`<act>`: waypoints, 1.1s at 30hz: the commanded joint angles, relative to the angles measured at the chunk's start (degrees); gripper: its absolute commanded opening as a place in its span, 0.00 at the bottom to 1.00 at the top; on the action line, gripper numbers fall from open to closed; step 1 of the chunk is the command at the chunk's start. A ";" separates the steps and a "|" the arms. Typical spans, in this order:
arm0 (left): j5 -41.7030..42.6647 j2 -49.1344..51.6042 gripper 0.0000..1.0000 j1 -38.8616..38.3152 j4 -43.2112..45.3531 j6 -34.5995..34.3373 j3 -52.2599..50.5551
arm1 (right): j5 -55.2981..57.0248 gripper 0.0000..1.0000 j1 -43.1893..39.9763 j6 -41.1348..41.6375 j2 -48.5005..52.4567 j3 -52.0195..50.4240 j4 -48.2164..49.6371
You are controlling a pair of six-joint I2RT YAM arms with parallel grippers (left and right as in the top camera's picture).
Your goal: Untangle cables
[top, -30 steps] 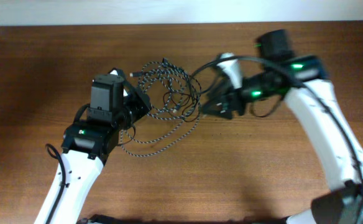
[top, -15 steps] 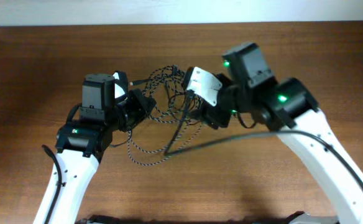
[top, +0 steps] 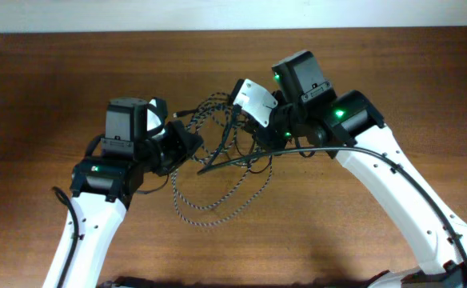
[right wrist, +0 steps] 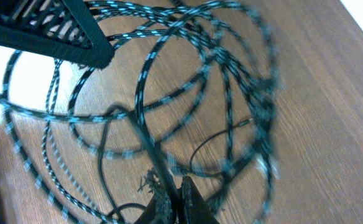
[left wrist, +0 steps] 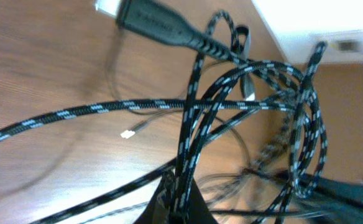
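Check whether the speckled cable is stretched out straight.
No, the speckled cable curls in several overlapping loops that cross one another.

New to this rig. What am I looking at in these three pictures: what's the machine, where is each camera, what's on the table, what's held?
The machine is two white robot arms, the left arm and the right arm, working at a wooden table. The wide picture comes from a fixed camera above the table. Each close-up comes from a camera on one wrist, looking along that arm's own fingers.

On the table is a tangle of two cords: a braided black-and-white cable and a thinner plain black cable.

The left gripper is shut on the braided cable. The left wrist view shows its strands running into the fingertips. The right gripper is shut too. Its wrist view shows the plain black cable leading into the closed tips, so it seems to pinch that one.
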 commanded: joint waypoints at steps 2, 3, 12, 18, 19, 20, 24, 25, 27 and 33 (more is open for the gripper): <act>-29.33 0.92 0.00 -0.04 -8.00 1.55 0.50 | 1.88 0.04 -6.23 7.02 -12.52 3.91 3.39; -31.74 1.95 0.00 -0.02 -8.63 1.57 0.50 | 2.05 0.04 -8.61 8.92 -14.91 3.91 5.05; -19.15 17.90 0.00 -0.04 0.87 16.00 0.52 | 14.60 0.12 -35.21 31.08 -26.16 3.91 18.93; 20.22 17.90 0.00 2.67 19.43 43.04 0.52 | 0.83 0.66 -35.23 43.23 -22.67 3.85 14.62; 20.90 17.90 0.00 3.54 23.96 43.58 0.52 | -7.63 0.99 -35.21 44.39 -20.28 3.85 13.00; 28.52 17.79 0.00 4.87 30.56 43.54 0.52 | -14.95 0.99 -35.21 44.17 -17.64 3.85 10.45; 31.91 17.79 0.00 14.78 47.36 10.21 0.57 | -18.51 0.99 -33.94 35.04 -7.72 3.67 -11.34; 31.43 17.79 0.00 16.28 48.09 6.19 0.57 | -21.20 0.99 -32.46 32.39 -5.49 3.58 -14.56; 28.35 17.81 0.00 18.25 47.80 -3.93 0.57 | -24.22 1.00 -27.80 32.35 -1.07 3.56 -15.37; 6.23 17.81 0.00 18.45 31.21 -30.88 0.57 | -21.05 0.75 -11.82 50.34 4.63 3.56 -5.77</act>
